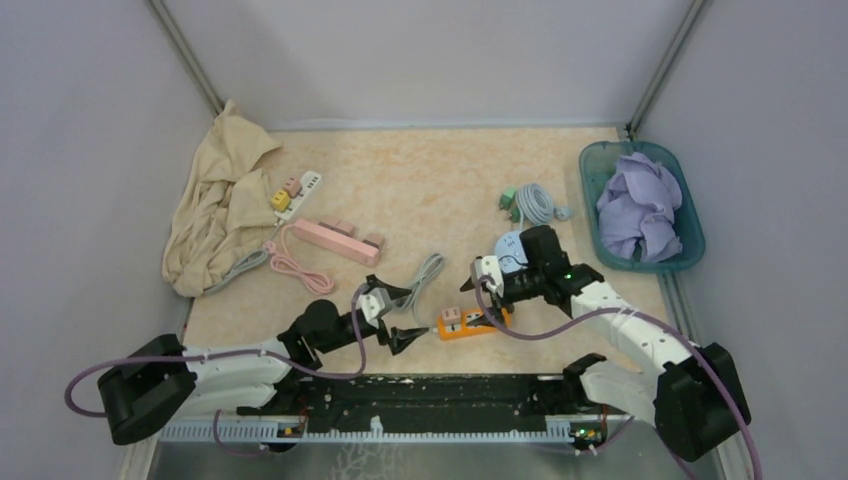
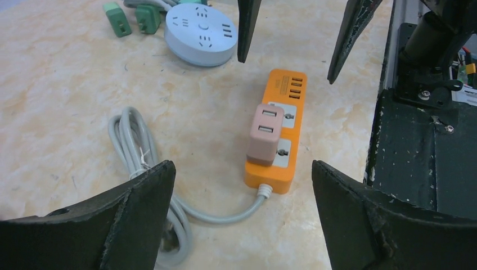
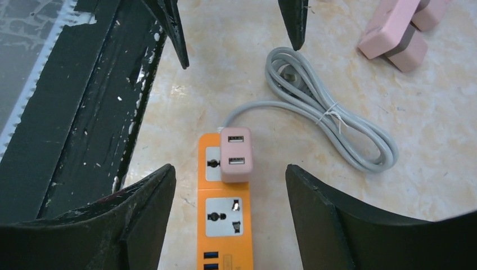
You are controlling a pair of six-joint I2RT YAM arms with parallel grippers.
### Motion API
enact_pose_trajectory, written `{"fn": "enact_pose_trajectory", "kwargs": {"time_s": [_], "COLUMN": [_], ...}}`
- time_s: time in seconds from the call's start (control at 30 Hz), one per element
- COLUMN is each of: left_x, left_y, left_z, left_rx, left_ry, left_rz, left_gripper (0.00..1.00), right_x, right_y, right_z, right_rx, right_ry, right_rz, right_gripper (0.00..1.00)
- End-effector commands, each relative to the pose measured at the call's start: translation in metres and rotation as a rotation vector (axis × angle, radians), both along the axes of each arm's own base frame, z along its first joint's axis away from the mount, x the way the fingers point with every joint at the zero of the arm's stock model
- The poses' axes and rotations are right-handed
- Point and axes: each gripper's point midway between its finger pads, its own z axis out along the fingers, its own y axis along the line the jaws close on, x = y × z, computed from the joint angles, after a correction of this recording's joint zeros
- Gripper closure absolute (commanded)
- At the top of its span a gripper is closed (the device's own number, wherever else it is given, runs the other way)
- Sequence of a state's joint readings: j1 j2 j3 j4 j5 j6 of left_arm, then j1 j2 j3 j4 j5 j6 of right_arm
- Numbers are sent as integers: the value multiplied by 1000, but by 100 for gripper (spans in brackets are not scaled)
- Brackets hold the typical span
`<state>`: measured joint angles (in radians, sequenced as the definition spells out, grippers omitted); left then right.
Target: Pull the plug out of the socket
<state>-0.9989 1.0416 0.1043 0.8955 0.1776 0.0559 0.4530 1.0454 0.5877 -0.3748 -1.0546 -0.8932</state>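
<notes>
Plug point(image 2: 264, 132), pink and boxy, sits upright in the orange strip point(image 2: 287, 95), in the socket nearest the cord end. The strip lies flat on the table point(image 1: 420, 190), close to the near edge and between the two arms. Its grey cord point(image 2: 132, 152) runs out from the end and loops into a tied bundle just beside it.

The left gripper point(image 1: 405, 340) hangs at the cord end with its jaws wide apart, touching nothing. The right gripper point(image 1: 492, 316) is over the other end of the strip, jaws also apart and empty.

Farther back are a round white socket point(image 2: 201, 34) with green plugs point(image 2: 147, 17) beside it, a pink strip point(image 1: 335, 238), a beige cloth point(image 1: 222, 200) at the left, and a teal basket point(image 1: 690, 215) of purple cloth at the right.
</notes>
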Motion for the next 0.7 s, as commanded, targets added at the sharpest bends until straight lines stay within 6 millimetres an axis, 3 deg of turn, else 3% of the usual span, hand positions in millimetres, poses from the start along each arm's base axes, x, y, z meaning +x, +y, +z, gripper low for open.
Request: {"fn": "enact_pose_trajectory", "kwargs": {"time_s": [0.0,0.27,0.4,0.67], "left_x": [-1,1,7,-1], "left_y": [16,26,31,29], "left_z": [-1,-13,-16,-23], "left_rx": [-52,-30,-42,-27], "left_ry": [39,75,101,99], "left_rz": [66,110,164,114], "left_gripper": [3,0,0,0], "right_x": [6,7,6,6], "right_y": [17,37,43,50], "right_z": [-1,-25,-36,-47], "right_rx": [-29,-153,-196,-243], "right_ry": [-47,-71,-60,-53], "right_rz": [0,-6,-13,-20], "right_gripper": [25,25,32,43]}}
